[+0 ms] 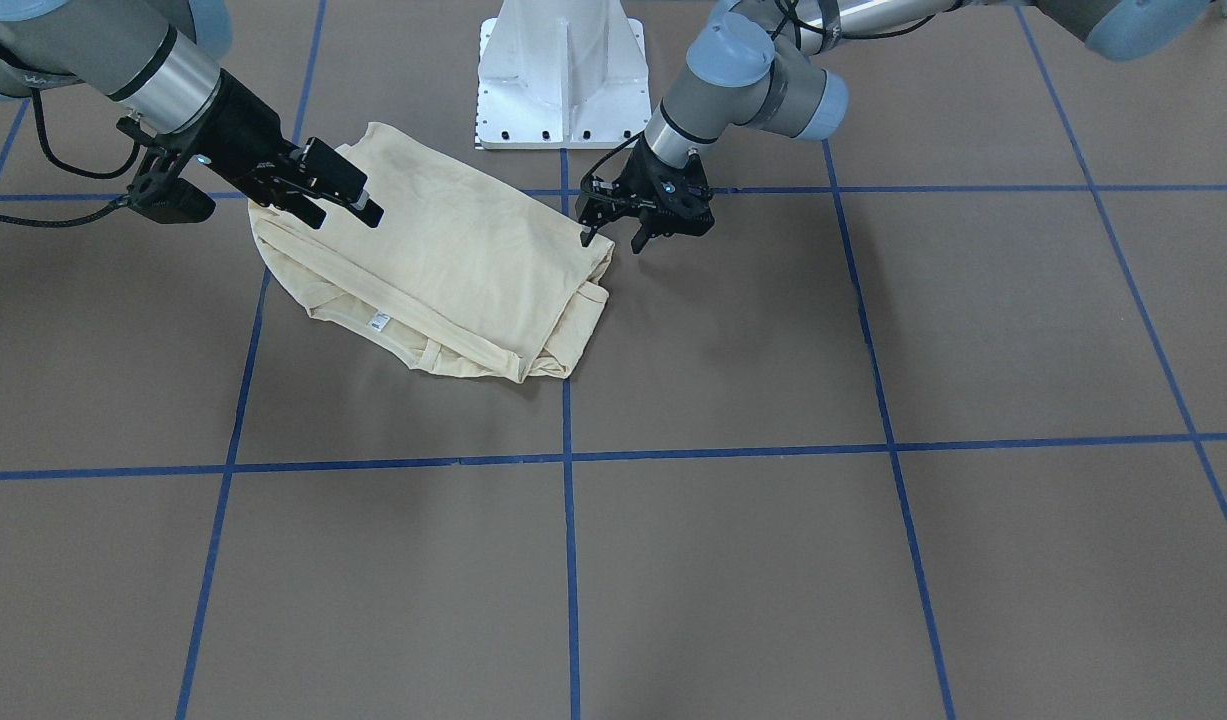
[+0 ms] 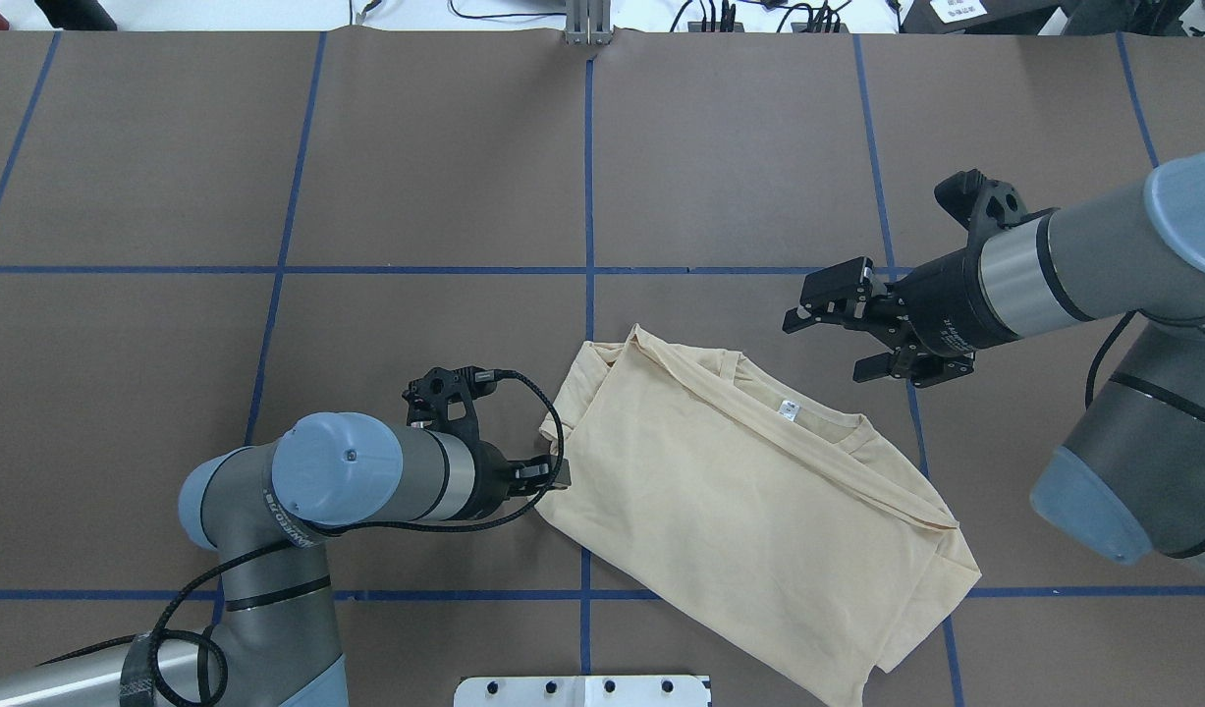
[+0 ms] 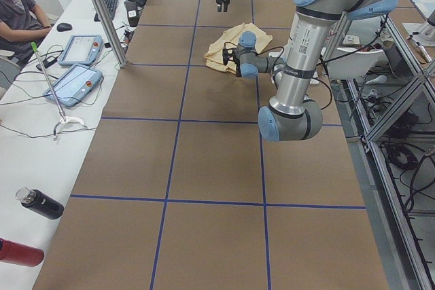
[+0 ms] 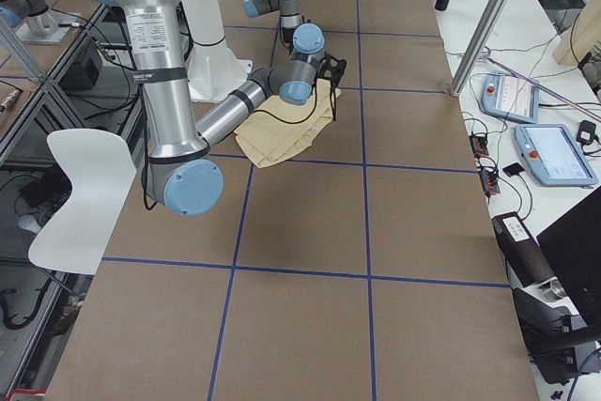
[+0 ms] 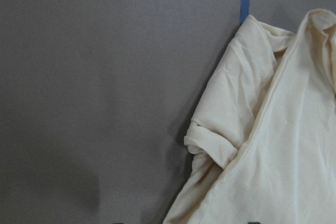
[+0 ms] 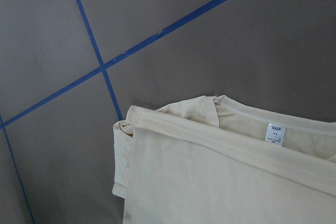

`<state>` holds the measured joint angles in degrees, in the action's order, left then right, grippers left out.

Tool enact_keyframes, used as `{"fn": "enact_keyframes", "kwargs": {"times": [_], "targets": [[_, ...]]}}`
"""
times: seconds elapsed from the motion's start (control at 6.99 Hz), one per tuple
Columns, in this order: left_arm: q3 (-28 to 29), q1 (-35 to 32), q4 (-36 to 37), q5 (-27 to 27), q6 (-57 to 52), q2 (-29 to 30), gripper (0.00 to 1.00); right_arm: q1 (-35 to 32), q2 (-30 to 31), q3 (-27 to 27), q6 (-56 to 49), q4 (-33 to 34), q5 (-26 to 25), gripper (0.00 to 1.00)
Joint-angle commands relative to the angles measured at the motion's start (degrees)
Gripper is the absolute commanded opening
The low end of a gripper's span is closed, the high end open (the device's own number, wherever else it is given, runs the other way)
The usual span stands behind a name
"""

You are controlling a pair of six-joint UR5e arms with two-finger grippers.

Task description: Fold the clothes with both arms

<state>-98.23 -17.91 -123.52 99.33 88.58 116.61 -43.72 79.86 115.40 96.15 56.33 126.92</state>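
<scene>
My left gripper (image 1: 611, 243) is open, low at one edge of the folded shirt (image 2: 749, 491), one fingertip right at the cloth. My right gripper (image 2: 824, 347) is open as well, raised near the collar side. The shirt lies on the table (image 2: 170, 177) near my base (image 1: 563, 90).

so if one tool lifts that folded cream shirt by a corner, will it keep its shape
Probably not: the pale cream-yellow folded T-shirt lies limp in layers with rolled edges, so it would likely sag and unfold. It looks thin, so probably light. Pushed, it may bunch on the brown table.
</scene>
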Motion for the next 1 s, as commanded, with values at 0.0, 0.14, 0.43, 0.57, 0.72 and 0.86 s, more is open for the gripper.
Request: {"fn": "enact_keyframes", "kwargs": {"times": [0.0, 0.14, 0.43, 0.57, 0.72, 0.86], "targets": [[0.1, 0.8, 0.3, -0.1, 0.5, 0.4, 0.57, -0.1, 0.3, 0.0, 0.0, 0.0, 0.0, 1.0], [0.1, 0.8, 0.3, 0.0, 0.5, 0.4, 0.52, -0.1, 0.3, -0.1, 0.0, 0.1, 0.0, 1.0], [0.5, 0.8, 0.3, 0.0, 0.5, 0.5, 0.48, -0.1, 0.5, -0.4, 0.0, 0.1, 0.1, 1.0], [0.7, 0.8, 0.4, 0.0, 0.5, 0.5, 0.48, -0.1, 0.4, -0.4, 0.0, 0.1, 0.0, 1.0], [0.9, 0.8, 0.4, 0.0, 0.5, 0.5, 0.41, -0.1, 0.4, -0.8, 0.0, 0.1, 0.0, 1.0], [0.9, 0.8, 0.4, 0.0, 0.5, 0.5, 0.24, -0.1, 0.3, -1.1, 0.0, 0.1, 0.0, 1.0]]}}
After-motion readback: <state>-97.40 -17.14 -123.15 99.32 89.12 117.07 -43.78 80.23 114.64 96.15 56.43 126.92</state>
